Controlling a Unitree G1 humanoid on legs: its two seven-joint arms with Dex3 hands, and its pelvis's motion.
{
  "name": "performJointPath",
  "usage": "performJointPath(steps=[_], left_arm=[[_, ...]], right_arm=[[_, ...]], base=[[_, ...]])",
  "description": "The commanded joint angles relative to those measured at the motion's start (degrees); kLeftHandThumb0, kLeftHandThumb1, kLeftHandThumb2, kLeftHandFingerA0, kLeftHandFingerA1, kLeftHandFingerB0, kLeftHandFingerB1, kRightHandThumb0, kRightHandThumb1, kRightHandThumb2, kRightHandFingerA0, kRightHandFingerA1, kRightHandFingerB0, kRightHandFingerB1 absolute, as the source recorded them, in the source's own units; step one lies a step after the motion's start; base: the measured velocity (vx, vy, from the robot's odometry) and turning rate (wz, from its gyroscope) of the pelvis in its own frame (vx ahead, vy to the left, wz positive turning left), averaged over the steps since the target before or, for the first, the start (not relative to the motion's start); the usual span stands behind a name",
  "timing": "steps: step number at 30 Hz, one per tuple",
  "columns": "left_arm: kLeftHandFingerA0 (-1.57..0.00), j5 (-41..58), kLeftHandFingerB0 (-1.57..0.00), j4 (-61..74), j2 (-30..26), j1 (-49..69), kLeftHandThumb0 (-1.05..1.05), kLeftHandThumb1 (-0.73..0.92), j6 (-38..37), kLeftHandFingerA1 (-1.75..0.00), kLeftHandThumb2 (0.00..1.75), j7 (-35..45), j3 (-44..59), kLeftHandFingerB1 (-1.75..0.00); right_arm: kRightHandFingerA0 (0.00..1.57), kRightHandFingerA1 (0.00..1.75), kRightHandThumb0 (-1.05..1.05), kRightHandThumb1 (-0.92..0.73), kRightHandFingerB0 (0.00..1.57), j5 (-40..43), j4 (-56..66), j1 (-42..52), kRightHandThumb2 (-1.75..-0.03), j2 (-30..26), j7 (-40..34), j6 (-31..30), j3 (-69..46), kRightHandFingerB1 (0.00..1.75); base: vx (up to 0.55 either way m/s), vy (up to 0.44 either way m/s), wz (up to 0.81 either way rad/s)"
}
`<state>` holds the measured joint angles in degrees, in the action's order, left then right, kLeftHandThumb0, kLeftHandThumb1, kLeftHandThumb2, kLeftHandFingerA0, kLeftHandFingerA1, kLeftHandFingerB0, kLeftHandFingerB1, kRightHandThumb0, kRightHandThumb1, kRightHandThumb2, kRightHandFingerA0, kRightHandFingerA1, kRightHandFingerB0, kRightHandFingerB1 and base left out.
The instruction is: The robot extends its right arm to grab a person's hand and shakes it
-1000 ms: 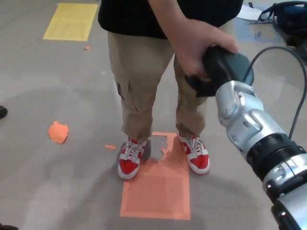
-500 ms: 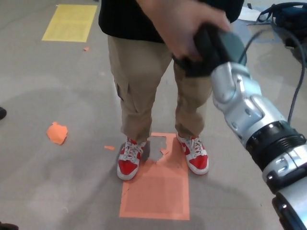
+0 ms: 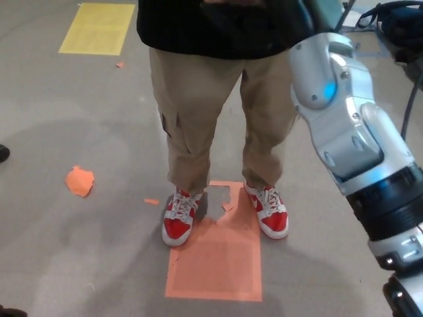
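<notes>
Fingers of the right hand [image 3: 301, 8] can't be made out, lifted to the top edge; the person's hand [image 3: 231, 2] barely shows there, presumably mid-shake upswing.

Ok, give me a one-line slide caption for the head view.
Robot's right arm raised toward a person in red sneakers standing on an orange floor marker.

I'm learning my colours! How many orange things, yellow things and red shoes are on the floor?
Orange: 2, the big sheet and the crumpled scrap, not counting tiny bits
Yellow: 1, the sheet
Red shoes: 2, shoe and shoe
Total: 5
</notes>
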<state>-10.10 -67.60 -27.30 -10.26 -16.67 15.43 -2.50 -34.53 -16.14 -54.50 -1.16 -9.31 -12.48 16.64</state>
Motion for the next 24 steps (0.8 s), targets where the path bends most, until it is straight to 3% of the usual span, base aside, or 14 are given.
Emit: performJointPath(steps=[1,2,9,11,15,16,24], left_arm=[[-0.41,-0.11,-0.27,-0.06,-1.19,0.53,-0.48,0.85,-0.48,-0.4,0.65,0.01,0.09,-0.33],[-0.41,-0.4,-0.26,0.11,-1.15,0.48,-0.49,0.85,-0.05,-0.39,0.65,-0.23,-0.17,-0.33],[-0.39,0.4,-0.29,-0.1,-1.02,-0.05,-0.49,0.84,-0.05,-0.38,0.64,0.56,0.37,-0.33],[-0.39,0.49,-0.29,-0.16,-0.98,-0.2,-0.48,0.83,0.22,-0.38,0.64,0.44,0.5,-0.33],[-0.36,0.75,-0.28,-0.25,-1.11,-0.31,-0.49,0.84,-0.66,-0.38,0.65,1.1,0.72,-0.33],[-0.33,0.54,-0.16,-0.25,-1.11,-0.34,-0.48,0.66,-0.66,-0.54,0.99,0.84,0.63,-0.45],[-0.33,0.28,-0.16,-0.25,-1.27,-0.49,-0.48,0.65,-0.79,-0.54,1.0,1.32,0.52,-0.45]], right_arm=[[0.83,0.71,-0.67,-0.58,0.52,-0.87,-5.76,-0.51,-0.97,-2.29,4.34,-7.43,-0.17,0.57],[0.83,0.56,-0.68,-0.71,0.65,-0.8,-10.05,-0.91,-0.61,-2.21,3.7,-6.43,0.56,0.48],[0.98,0.69,-0.65,-0.69,0.86,0.88,-35.22,-3.04,-0.62,0.7,0.52,-0.22,2.56,0.63],[0.91,0.63,-0.65,-0.7,0.78,0.69,-39.25,-3.11,-0.62,1.41,0.4,0.12,3.24,0.59],[0.91,0.66,-0.63,-0.69,0.78,1.55,-44.29,-3.12,-0.61,2.5,0.13,1.13,3.2,0.6],[0.84,0.6,-0.62,-0.69,0.69,1.95,-45.99,-3.06,-0.61,2.93,0.33,1.56,3.06,0.54],[0.85,0.6,-0.63,-0.7,0.74,3.49,-51.59,-2.27,-0.61,3.66,-0.3,5.69,2.39,0.57]], base=[[0.0,0.0,0.0],[0.0,0.0,0.0],[0.0,0.0,0.0],[0.0,0.0,0.0],[0.0,0.0,0.0],[0.0,0.0,0.0],[0.0,0.0,0.0]])
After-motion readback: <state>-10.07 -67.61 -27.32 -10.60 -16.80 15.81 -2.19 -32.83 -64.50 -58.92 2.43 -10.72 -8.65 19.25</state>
